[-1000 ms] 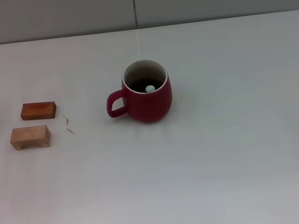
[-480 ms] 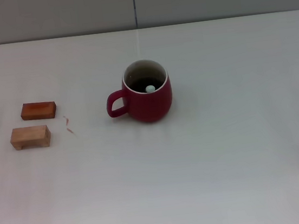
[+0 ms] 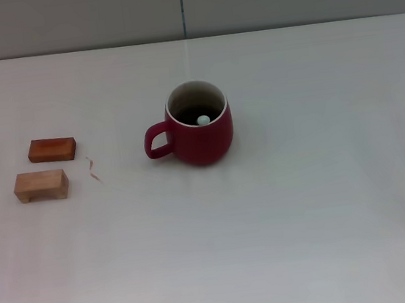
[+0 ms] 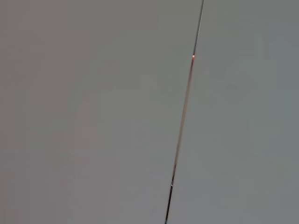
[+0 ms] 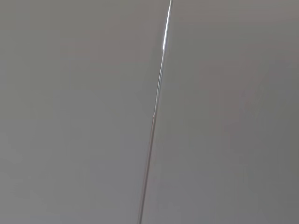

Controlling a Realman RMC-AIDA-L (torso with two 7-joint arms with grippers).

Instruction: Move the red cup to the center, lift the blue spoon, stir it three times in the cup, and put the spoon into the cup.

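Near surface (image 3: 307, 220) centre: red cup (image 3: 199, 133) upright, blue spoon (image 3: 203, 119) tip showing inside; two wooden blocks (image 3: 45, 171) near left edge; claw states: cannot tell, neither visible

Plain grey wall panels (image 4: 93, 116) fill the frame, split by a thin dark seam (image 4: 175, 158) running slightly tilted, with a small orange-red glint (image 4: 193, 57) on it near one end.

Soft, even light — faint shadows, no glare, sharp focus.
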